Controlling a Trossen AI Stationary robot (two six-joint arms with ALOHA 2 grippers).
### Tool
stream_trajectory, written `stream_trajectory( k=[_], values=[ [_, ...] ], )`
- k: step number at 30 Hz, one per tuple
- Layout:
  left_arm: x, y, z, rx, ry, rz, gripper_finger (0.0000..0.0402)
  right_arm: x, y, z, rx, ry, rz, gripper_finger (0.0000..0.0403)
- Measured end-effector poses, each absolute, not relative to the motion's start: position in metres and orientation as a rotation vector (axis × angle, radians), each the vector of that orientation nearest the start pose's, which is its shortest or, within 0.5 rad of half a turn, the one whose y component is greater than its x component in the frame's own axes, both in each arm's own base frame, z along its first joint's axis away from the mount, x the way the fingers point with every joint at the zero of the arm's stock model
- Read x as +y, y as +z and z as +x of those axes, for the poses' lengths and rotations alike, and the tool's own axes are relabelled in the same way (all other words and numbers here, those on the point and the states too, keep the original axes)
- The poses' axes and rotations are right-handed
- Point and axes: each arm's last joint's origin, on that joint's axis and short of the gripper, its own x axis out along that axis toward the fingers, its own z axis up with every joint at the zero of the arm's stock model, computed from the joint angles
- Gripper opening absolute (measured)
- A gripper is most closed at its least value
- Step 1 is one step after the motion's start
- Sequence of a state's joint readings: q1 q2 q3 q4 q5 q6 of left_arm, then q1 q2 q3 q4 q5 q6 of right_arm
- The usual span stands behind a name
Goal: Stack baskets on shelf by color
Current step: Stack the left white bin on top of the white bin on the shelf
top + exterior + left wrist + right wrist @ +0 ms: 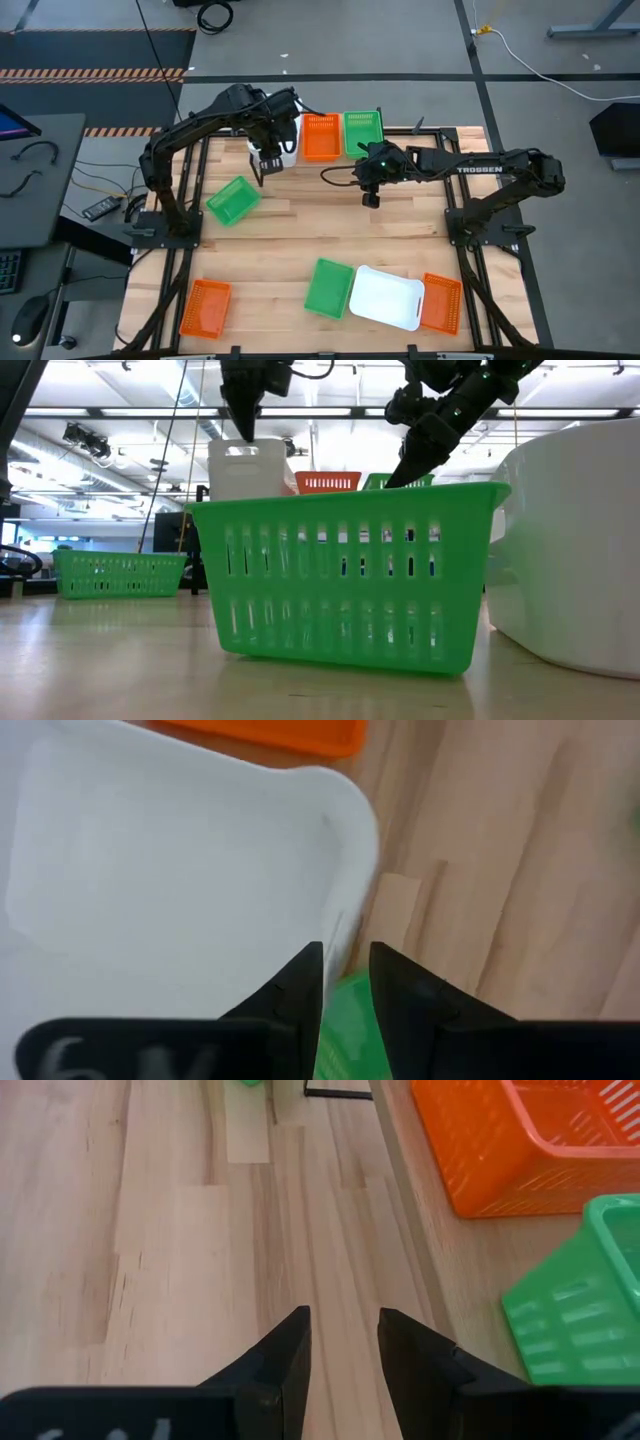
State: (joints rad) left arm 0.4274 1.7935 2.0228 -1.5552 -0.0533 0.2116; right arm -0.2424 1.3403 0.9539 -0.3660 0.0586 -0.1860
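Nearest the table's front edge, well short of the shelf [400, 135], lie an orange basket [205, 307], a green basket [328, 288], a white basket [388, 297] and another orange one. Farther on, before the shelf, the right gripper [343, 1342] hovers empty, jaws a narrow gap. On the shelf, the left gripper [345, 978] straddles a white basket's rim, jaws slightly apart; whether it grips I cannot tell.

Smooth glossy white plastic basket [150, 850], perforated orange plastic basket [520, 1140], pale wood-plank table [150, 1230], matt black gripper [343, 1342]
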Motion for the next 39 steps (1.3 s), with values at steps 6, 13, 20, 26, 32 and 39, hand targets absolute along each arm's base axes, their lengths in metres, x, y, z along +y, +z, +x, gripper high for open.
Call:
stream_trajectory(
  k=[6, 13, 20, 26, 32, 39],
  values=[
    [0.139, 0.382, 0.3, 1.299, 0.321, -0.12, 0.0085, -0.069, 0.258, 0.271, 0.776, -0.216, -0.104, 0.0124],
    [0.138, 0.382, 0.3, 1.299, 0.328, -0.136, 0.0086, -0.069, 0.258, 0.271, 0.776, -0.216, -0.104, 0.0124],
    [0.135, 0.381, 0.297, 1.342, 0.284, -0.107, 0.0086, -0.069, 0.258, 0.271, 0.776, -0.216, -0.104, 0.0124],
    [0.138, 0.374, 0.304, 1.361, 0.277, -0.106, 0.0084, -0.069, 0.258, 0.271, 0.776, -0.216, -0.104, 0.0124],
    [0.144, 0.358, 0.316, 1.402, 0.278, -0.129, 0.0083, -0.069, 0.258, 0.271, 0.776, -0.216, -0.104, 0.0124],
    [0.146, 0.352, 0.32, 1.412, 0.306, -0.16, 0.0057, -0.069, 0.258, 0.271, 0.776, -0.215, -0.104, 0.0124]
  ],
)
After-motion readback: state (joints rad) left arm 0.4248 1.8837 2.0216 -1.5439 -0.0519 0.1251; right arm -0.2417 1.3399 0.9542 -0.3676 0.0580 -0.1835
